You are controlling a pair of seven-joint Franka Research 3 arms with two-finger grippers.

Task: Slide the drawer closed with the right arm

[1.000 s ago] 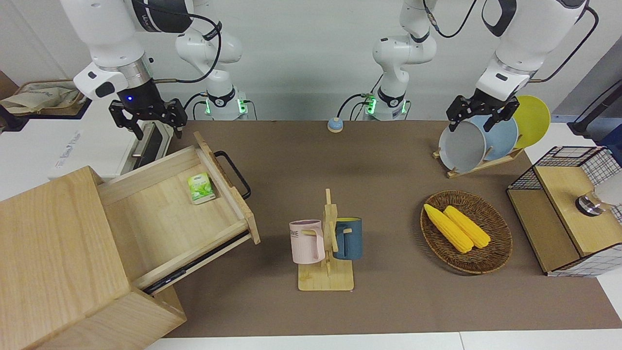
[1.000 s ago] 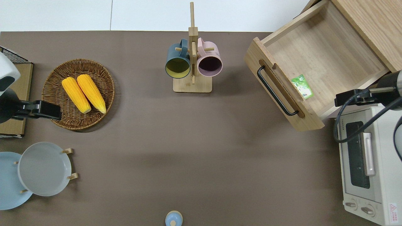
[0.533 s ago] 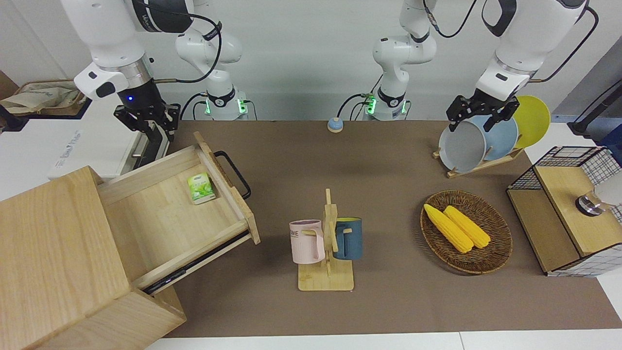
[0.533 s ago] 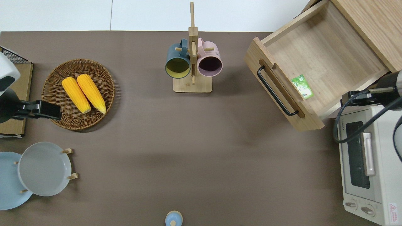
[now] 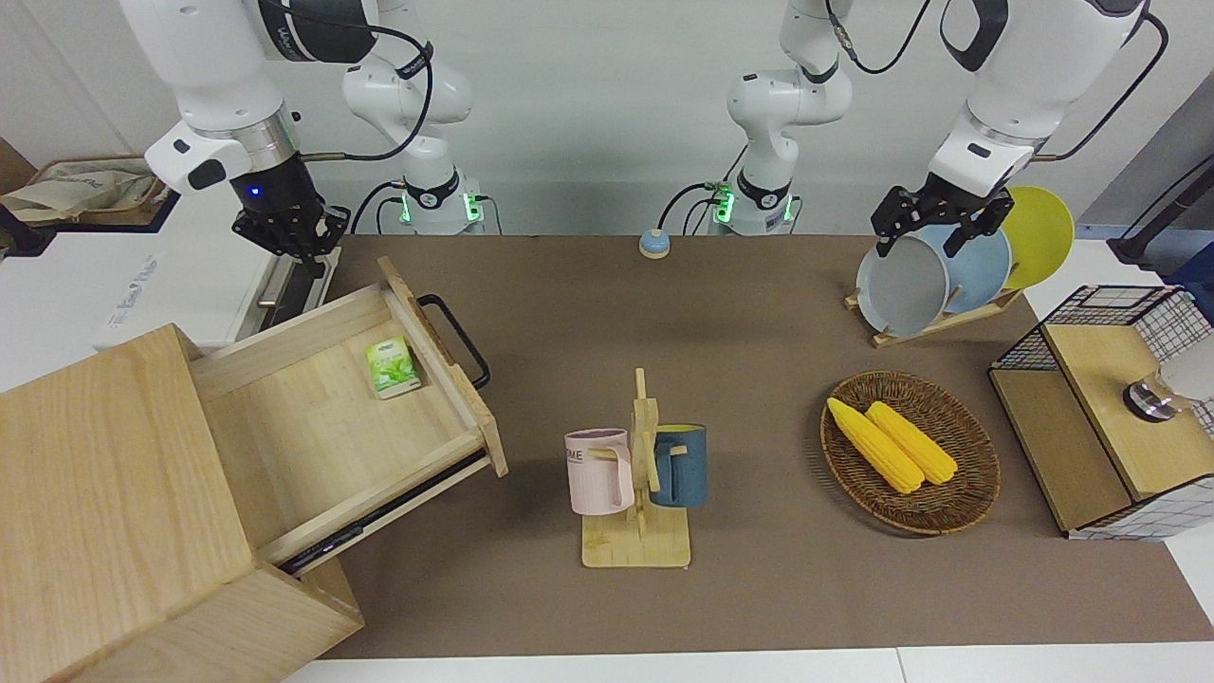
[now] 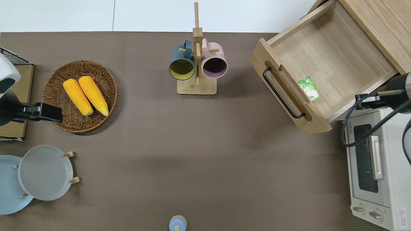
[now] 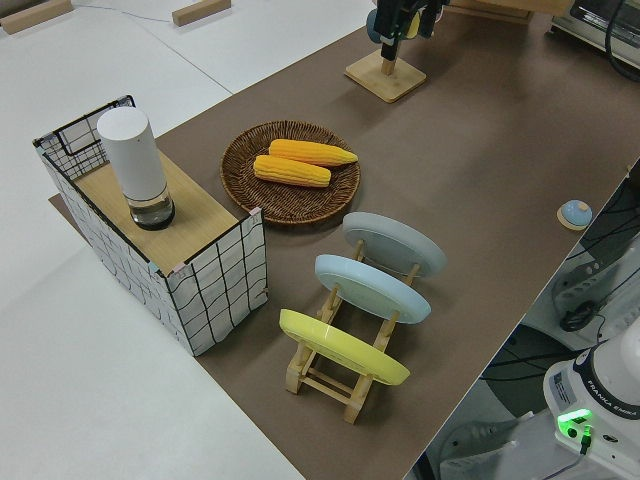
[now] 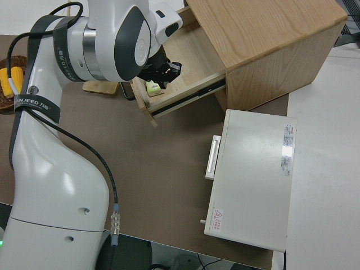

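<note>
Brown worktop [image 6: 205, 144]: a mat covers it; clock hours below are read from above, with 12 pointing away from the robots.
Cabinet [image 5: 104, 474]: pale wood, at the 2 o'clock corner.
Right arm [image 5: 218, 85]: white, with a blue light on its dark wrist; it reaches out at the 3 o'clock edge.
Left arm [image 5: 1024, 85]: parked, its hand [image 5: 925, 242] spread.
Drawer [image 6: 327, 57]: pulled well out of the cabinet, its front panel facing about 8 o'clock.
Oven [image 6: 393, 166]: white, at 4 o'clock, just nearer to the robots than the drawer.
Mesh box [image 5: 1091, 455]: black wire and wood panels at 9 o'clock, with a white cylinder [image 7: 135, 165] upright on top.
Basket [image 6: 80, 128]: wicker, at 10 o'clock, with two corn cobs [image 6: 85, 95] lying side by side in it.
Plates [image 7: 365, 300]: three, on edge in a wooden rack at 8 o'clock.
Mug stand [image 6: 196, 86]: wooden, at 12 o'clock; a blue mug [image 6: 181, 64] and a pink mug [image 6: 214, 62] hang on it.
Right hand [image 5: 302, 251]: fingers pressed together and holding nothing, over the drawer's side wall where it meets the oven, at 4 o'clock from the drawer's middle, well apart from the handle.
Handle [image 6: 282, 93]: black loop on the front panel, nothing touching it.
Packet [image 6: 309, 88]: green, flat in the drawer, against the front panel.
Knob [image 6: 177, 223]: small, blue, at 6 o'clock.
</note>
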